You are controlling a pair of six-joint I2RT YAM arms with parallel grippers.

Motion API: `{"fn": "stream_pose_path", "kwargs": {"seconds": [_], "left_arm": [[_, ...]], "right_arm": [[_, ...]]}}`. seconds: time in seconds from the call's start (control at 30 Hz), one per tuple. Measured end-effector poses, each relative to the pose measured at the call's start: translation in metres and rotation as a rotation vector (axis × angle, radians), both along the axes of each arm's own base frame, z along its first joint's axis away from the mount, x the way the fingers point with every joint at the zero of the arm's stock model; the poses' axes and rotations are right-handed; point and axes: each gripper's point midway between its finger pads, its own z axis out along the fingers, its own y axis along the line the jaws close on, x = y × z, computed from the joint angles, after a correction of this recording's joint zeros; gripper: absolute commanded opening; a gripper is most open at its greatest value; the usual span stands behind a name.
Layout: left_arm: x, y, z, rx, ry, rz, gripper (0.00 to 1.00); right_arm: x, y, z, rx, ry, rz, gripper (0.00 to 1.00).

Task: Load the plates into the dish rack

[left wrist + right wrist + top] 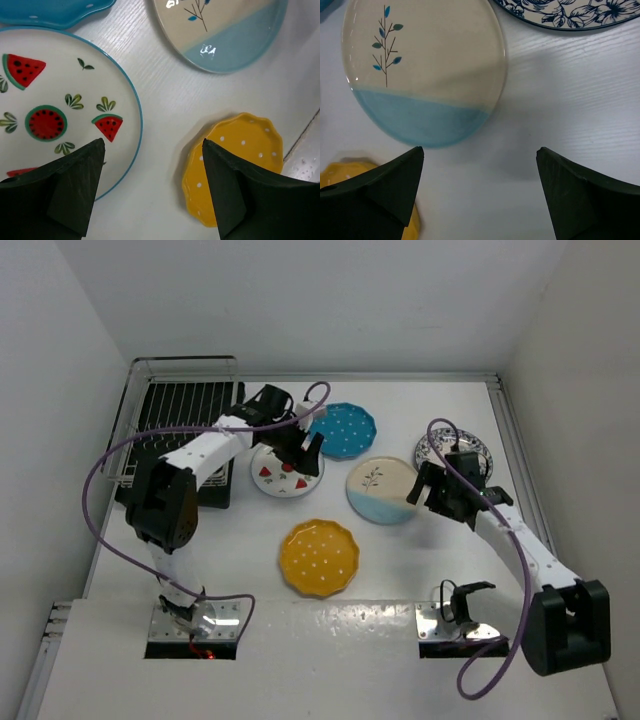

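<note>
White tabletop (240, 550), faintly grained in the wrist views, closed in by plain white walls at the left, top and right of the overhead frame. Dish rack (185, 405) in the upper left corner, close along the left wall, over a black tray (215, 496); long side apparently running up and down the frame, though partly hidden under the left arm. Five plates flat and face up across the middle, none in the rack. Teal dotted plate (345, 430) at upper centre, watermelon plate (280, 478) close beside it to the lower left, sprig plate (380, 490) right of centre with its blue band toward the bottom of the frame, yellow scalloped plate (319, 558) at lower centre, blue floral plate (470, 450) far right, near the table's right edge. All round, so no long axis to name. Left gripper (305, 452) above the right rim of the watermelon plate, jaws spread wide, nothing between them. Right gripper (420, 483) over the bare gap between sprig plate and floral plate, likewise wide and empty. Open white surface at lower left between tray and yellow plate, and along the whole bottom strip ahead of the arm bases; tighter going among the plates at centre.
</note>
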Motion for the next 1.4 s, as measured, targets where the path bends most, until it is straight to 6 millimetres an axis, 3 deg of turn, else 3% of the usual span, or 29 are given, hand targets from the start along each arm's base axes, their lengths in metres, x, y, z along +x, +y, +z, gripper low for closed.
{"fn": "stream_pose_path", "kwargs": {"seconds": [0.07, 0.17, 0.3, 0.47, 0.5, 0.53, 0.6, 0.63, 0.67, 0.73, 0.87, 1.0, 1.13, 1.27, 1.37, 1.4], "left_arm": [[0.004, -0.004, -0.015, -0.011, 0.042, 0.010, 0.83], [0.005, -0.030, -0.035, -0.026, 0.087, -0.022, 0.83], [0.008, -0.071, -0.061, -0.065, 0.146, -0.060, 0.83], [0.015, -0.088, -0.088, -0.070, 0.208, -0.044, 0.83], [0.016, -0.088, -0.089, -0.070, 0.212, -0.037, 0.83], [0.017, -0.089, -0.090, -0.071, 0.213, -0.034, 0.83], [0.019, -0.090, -0.087, -0.075, 0.209, -0.030, 0.83], [0.021, -0.091, -0.086, -0.078, 0.203, -0.029, 0.83], [0.022, -0.092, -0.084, -0.080, 0.196, -0.028, 0.83], [0.026, -0.091, -0.083, -0.082, 0.183, -0.023, 0.83], [0.032, -0.086, -0.078, -0.080, 0.167, -0.009, 0.83], [0.043, -0.073, -0.063, -0.091, 0.136, 0.023, 0.83], [0.055, -0.060, -0.036, -0.115, 0.081, 0.049, 0.83], [0.057, -0.053, -0.014, -0.134, 0.038, 0.056, 0.83], [0.057, -0.052, -0.004, -0.139, 0.013, 0.050, 0.83], [0.057, -0.052, -0.002, -0.139, 0.004, 0.048, 0.83]], "right_arm": [[0.003, 0.001, -0.006, 0.033, 0.019, -0.015, 0.90], [0.006, 0.004, -0.013, 0.058, 0.039, -0.021, 0.73], [0.013, 0.001, -0.027, 0.062, 0.057, -0.041, 0.31], [0.016, -0.009, -0.054, 0.055, 0.135, -0.089, 0.32], [0.015, -0.011, -0.057, 0.053, 0.150, -0.093, 0.36], [0.014, -0.012, -0.058, 0.051, 0.159, -0.098, 0.54], [0.015, -0.016, -0.056, 0.045, 0.148, -0.115, 0.71], [0.017, -0.019, -0.053, 0.041, 0.135, -0.125, 0.84], [0.019, -0.023, -0.049, 0.042, 0.117, -0.154, 0.90], [0.025, -0.039, -0.039, 0.044, 0.070, -0.243, 0.94], [0.038, -0.090, -0.023, 0.092, -0.038, -0.514, 0.94], [0.042, -0.132, -0.040, 0.174, -0.026, -0.729, 0.84], [0.049, -0.140, -0.073, 0.259, 0.045, -0.803, 0.75], [0.083, -0.146, -0.071, 0.320, -0.018, -0.809, 0.64], [0.097, -0.151, -0.075, 0.350, -0.034, -0.825, 0.40], [0.100, -0.152, -0.077, 0.364, -0.033, -0.832, 0.22]]}}
